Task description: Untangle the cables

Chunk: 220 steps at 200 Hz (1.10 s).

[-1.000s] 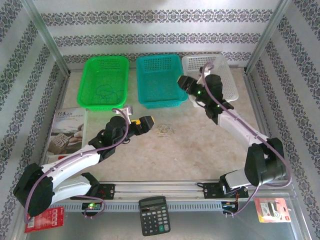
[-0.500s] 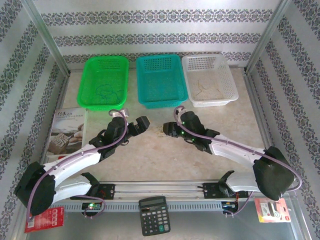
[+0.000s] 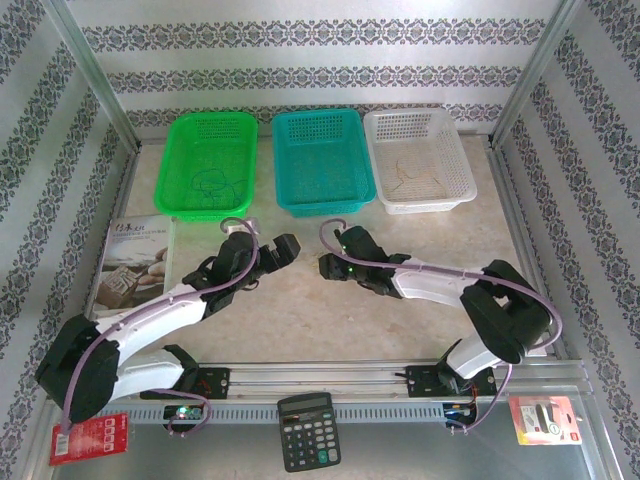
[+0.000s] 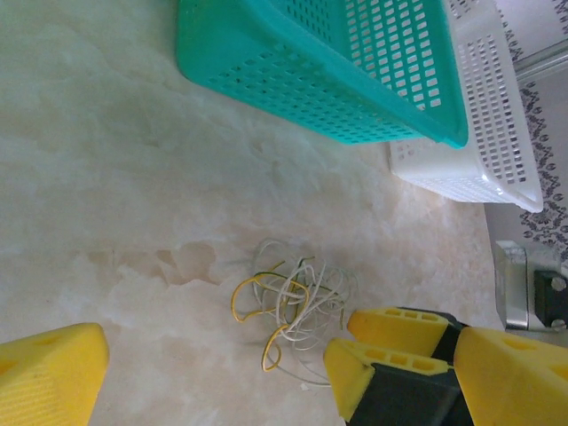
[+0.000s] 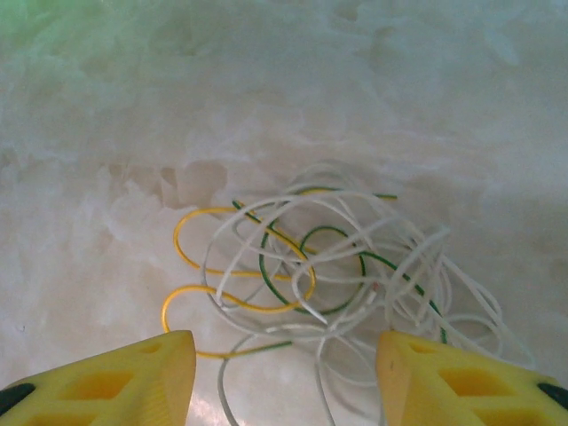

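Observation:
The cables [image 5: 306,266] are a small tangle of thin yellow, white and green strands lying on the pale table. In the right wrist view my right gripper [image 5: 288,386] stands open at the clump's near edge, and a few white strands run between its yellow fingers [image 5: 124,377]. From the left wrist the clump [image 4: 293,297] lies ahead of my wide-open left gripper [image 4: 282,377], and the right gripper's fingers [image 4: 390,342] touch its right side. From above, my left gripper [image 3: 290,246] and right gripper [image 3: 325,265] face each other at the table's middle.
Three baskets line the back: a green basket [image 3: 208,165] with a dark wire in it, a teal basket [image 3: 320,160], and a white basket [image 3: 418,160] holding pale strands. A book [image 3: 135,265] lies at the left. A calculator [image 3: 307,430] sits at the front rail.
My right arm swung from above the white basket down to the clump at the table's middle. The left arm barely moved.

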{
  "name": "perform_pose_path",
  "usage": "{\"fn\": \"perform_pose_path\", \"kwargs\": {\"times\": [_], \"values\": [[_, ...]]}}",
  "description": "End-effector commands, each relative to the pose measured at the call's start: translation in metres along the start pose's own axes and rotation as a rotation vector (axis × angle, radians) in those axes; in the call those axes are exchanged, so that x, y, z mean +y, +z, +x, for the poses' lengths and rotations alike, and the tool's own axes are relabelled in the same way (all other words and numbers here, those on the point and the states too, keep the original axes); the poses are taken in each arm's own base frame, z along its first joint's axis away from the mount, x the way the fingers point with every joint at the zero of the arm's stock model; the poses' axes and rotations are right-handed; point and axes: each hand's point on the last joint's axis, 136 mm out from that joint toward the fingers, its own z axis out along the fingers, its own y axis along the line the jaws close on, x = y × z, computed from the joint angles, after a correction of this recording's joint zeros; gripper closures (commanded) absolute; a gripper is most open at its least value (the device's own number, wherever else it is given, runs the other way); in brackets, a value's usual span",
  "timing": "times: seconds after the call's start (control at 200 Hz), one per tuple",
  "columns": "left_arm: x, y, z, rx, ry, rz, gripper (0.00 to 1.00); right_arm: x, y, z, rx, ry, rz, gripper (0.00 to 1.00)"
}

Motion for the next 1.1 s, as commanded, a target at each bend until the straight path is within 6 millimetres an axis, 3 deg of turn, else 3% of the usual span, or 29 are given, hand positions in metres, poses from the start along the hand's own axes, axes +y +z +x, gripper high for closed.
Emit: {"fn": "perform_pose_path", "kwargs": {"times": [0.0, 0.22, 0.405, 0.624, 0.954, 1.094], "values": [[-0.006, 0.002, -0.004, 0.024, -0.002, 0.006, 0.0, 0.003, 0.008, -0.012, -0.018, -0.022, 0.005, 0.43], [-0.005, 0.006, -0.003, 0.036, -0.013, 0.005, 0.0, -0.012, 0.029, -0.007, 0.025, 0.042, 0.004, 0.47], [-0.005, 0.005, -0.002, 0.04, -0.008, 0.008, 0.0, -0.023, 0.026, 0.0, 0.034, 0.067, 0.002, 0.73], [-0.003, 0.009, 0.001, 0.058, -0.008, 0.015, 0.0, -0.025, 0.002, -0.004, -0.011, 0.114, -0.047, 1.0], [-0.012, 0.013, 0.005, 0.087, -0.011, 0.063, 0.0, -0.003, -0.039, -0.017, -0.089, 0.176, -0.217, 1.0], [-0.013, 0.018, 0.011, 0.115, 0.002, 0.082, 0.06, 0.0, -0.05, -0.022, -0.115, 0.209, -0.254, 1.0]]}}
